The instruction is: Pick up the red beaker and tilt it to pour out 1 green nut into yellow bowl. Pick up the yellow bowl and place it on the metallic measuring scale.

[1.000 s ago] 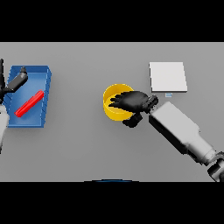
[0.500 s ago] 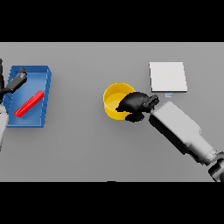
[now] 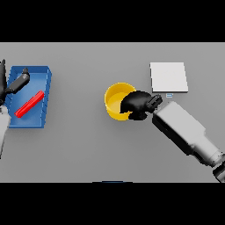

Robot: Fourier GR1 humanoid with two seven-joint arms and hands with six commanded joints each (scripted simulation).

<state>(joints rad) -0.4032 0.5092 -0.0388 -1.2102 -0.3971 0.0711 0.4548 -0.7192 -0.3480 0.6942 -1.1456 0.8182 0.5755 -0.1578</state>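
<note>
Right hand [image 3: 137, 104]: my fingers curl over the right rim of the yellow bowl [image 3: 115, 102], mid-frame on the tabletop [image 3: 88, 149], gripping for the lift.
Scale [image 3: 168, 77]: upper right, near, still bare.
Left hand [image 3: 16, 83]: idle, fingers relaxed, far left above blue tray [image 3: 44, 74].

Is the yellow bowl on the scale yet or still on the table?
Still on the table. The yellow bowl sits left of the metallic scale, apart from it, with the right hand at its right rim.
</note>
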